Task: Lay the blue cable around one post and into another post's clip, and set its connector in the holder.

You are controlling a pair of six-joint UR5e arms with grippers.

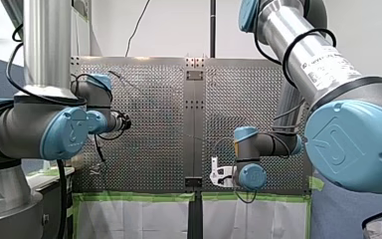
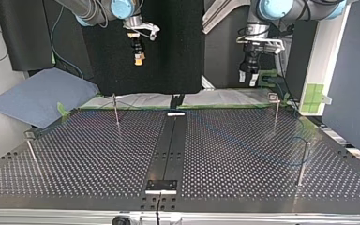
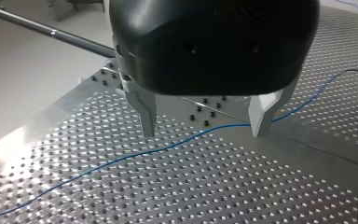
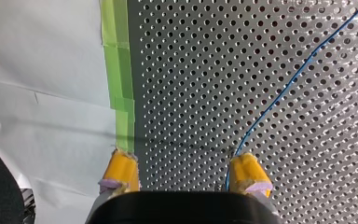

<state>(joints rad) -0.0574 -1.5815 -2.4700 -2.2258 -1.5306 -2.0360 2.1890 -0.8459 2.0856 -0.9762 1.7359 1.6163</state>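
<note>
The blue cable (image 3: 135, 154) lies loose on the perforated table, running under my left gripper (image 3: 204, 133), whose metal fingers hang open above it and hold nothing. In the right wrist view the cable (image 4: 279, 100) runs across the plate to just beside one yellow pad of my right gripper (image 4: 184, 170), which is open and empty. In the top view both grippers hover above the table's far edge, my left (image 2: 247, 78) at the right and my right (image 2: 139, 58) at the left. Thin posts (image 2: 116, 110) (image 2: 276, 112) (image 2: 303, 161) stand on the table. I cannot make out the connector.
A black strip runs down the table's middle to a small holder block (image 2: 161, 186) at the near edge of the top view. Another post (image 2: 33, 154) stands at that view's left. Green tape (image 4: 121, 84) and white paper border the plate. A grey cushion (image 2: 37, 96) lies off the table.
</note>
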